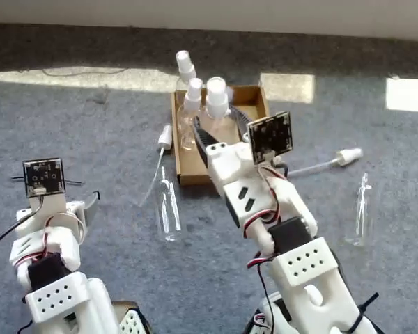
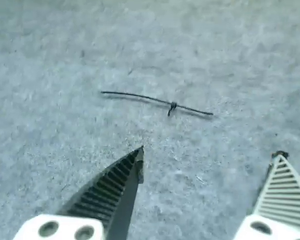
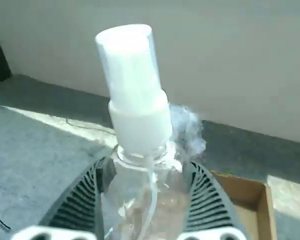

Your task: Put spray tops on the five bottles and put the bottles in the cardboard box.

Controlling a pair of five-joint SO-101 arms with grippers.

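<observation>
The right gripper [image 3: 148, 172] is clenched on a capped spray bottle [image 3: 140, 152], held upright within the cardboard box [image 1: 184, 179] outline; the box floor looks straight below.

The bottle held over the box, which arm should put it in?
Right. The right gripper is shut on the bottle, spray top on, above the cardboard box. The left gripper is open over carpet, apart from the box.
</observation>
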